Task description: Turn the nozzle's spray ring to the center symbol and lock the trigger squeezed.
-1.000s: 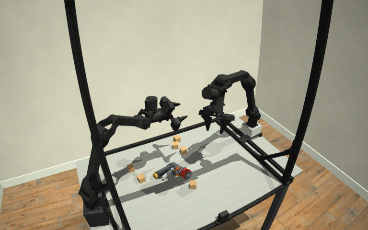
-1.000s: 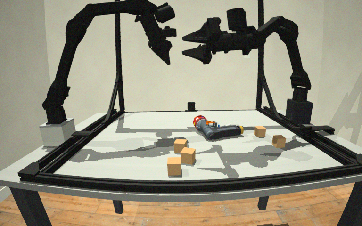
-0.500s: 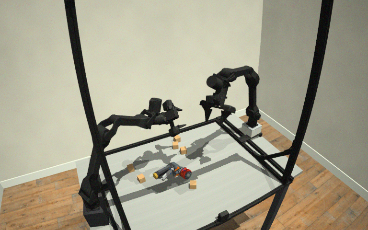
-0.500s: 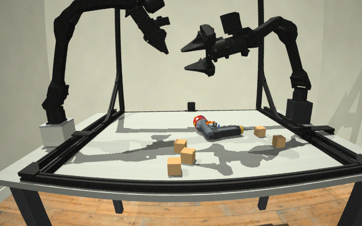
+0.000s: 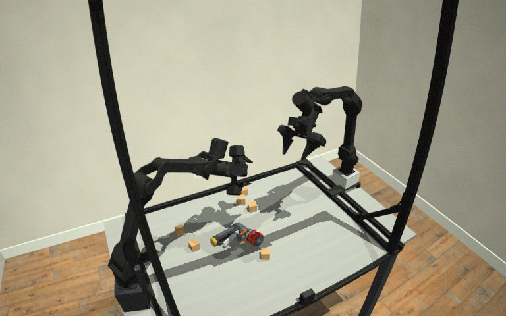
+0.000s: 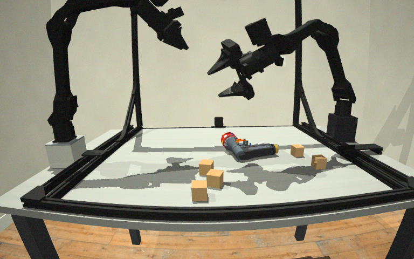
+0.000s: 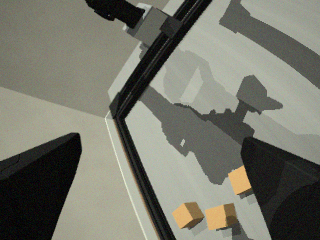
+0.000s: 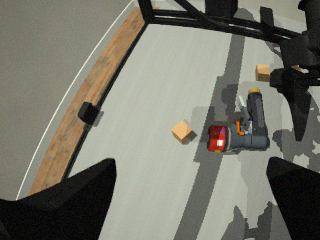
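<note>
Left gripper (image 5: 242, 176) (image 6: 214, 84) (image 7: 161, 137) (image 8: 300, 105) fingers apart; right gripper (image 5: 294, 155) (image 6: 186, 48) (image 8: 191, 160) likewise; tan cube (image 5: 265, 254) (image 8: 183, 132) near nozzle's red ring (image 5: 255, 238) (image 6: 226, 137) (image 8: 217, 138)

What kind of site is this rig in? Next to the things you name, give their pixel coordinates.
Probably a robotics lab or test cell: two arms on a table (image 5: 317, 257) (image 6: 171, 195), a black frame (image 5: 432, 122) (image 6: 136, 61) around it, bare walls, wooden floor (image 5: 66, 268) (image 6: 183, 241).
</note>
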`<state>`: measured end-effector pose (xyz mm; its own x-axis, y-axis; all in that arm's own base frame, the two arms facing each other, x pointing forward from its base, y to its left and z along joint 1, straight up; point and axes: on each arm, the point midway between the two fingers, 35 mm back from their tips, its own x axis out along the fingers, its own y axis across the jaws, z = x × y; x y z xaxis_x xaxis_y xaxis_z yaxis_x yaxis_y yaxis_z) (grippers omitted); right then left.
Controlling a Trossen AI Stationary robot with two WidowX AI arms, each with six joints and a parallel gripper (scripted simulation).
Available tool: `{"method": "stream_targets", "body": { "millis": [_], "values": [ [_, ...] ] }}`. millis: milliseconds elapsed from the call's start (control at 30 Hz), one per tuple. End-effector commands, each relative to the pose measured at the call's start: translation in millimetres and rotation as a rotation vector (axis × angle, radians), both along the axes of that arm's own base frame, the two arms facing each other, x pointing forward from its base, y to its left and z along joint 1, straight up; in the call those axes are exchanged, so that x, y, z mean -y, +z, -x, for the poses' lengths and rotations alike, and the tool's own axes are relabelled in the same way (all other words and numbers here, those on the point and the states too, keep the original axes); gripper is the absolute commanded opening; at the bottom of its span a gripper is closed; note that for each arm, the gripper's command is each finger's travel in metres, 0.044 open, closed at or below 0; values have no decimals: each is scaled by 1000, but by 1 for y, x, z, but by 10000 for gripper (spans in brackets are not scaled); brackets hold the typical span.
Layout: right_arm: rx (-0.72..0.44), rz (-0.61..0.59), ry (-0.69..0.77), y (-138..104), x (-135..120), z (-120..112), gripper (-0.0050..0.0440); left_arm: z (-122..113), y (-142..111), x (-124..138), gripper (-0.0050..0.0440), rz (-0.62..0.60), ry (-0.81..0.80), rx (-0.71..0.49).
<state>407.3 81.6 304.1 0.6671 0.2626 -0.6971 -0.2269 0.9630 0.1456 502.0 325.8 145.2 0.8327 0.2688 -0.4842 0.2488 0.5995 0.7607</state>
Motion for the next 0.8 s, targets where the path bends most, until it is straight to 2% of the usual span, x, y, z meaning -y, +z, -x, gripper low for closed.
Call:
{"method": "stream_targets", "body": {
  "millis": [0,267,333,767],
  "values": [
    [57,8,-18,9,9,10,400,2,-18,3,400,-70,-56,-104],
    [165,15,-46,27,20,24,400,12,-40,12,400,-189,-180,-276],
    [165,15,-46,27,20,24,400,12,-40,12,400,-189,-180,-276],
    [337,27,-97,52,38,51,400,32,-70,29,400,-362,-442,-538]
  ]
}}
